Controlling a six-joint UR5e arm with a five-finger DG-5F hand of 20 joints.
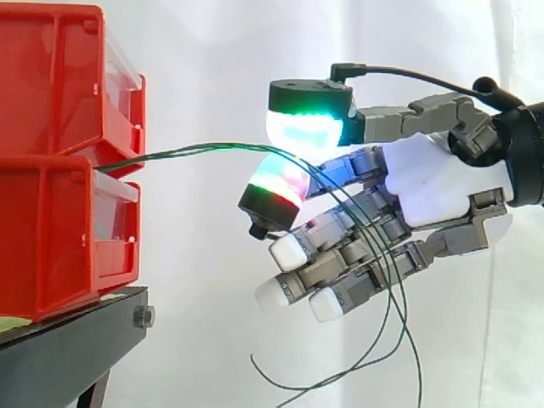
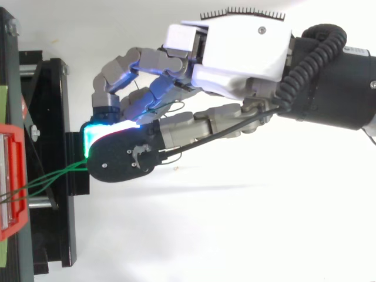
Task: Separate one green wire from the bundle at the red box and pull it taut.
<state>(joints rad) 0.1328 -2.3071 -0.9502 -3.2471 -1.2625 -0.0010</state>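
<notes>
Green wires (image 1: 195, 151) come out between the two stacked red bins (image 1: 51, 246) and run level to the right, close together. My hand (image 1: 433, 183) reaches in from the right, curled. The wires pass between its upper green-white glowing pad (image 1: 310, 127) and a red-green glowing pad (image 1: 276, 191) just below, pinched there. Behind the pinch the strands drape down across the other curled fingers, and their loose ends (image 1: 399, 340) hang below the hand. From above, the wires (image 2: 56, 175) fan out from the red box (image 2: 12, 176) to the hand (image 2: 235, 53).
The bins stand on a black stand (image 1: 68, 348) at the left, whose frame (image 2: 56, 117) lies under the fingertips in the top view. A white curtain is behind. Open space lies below and to the right of the hand.
</notes>
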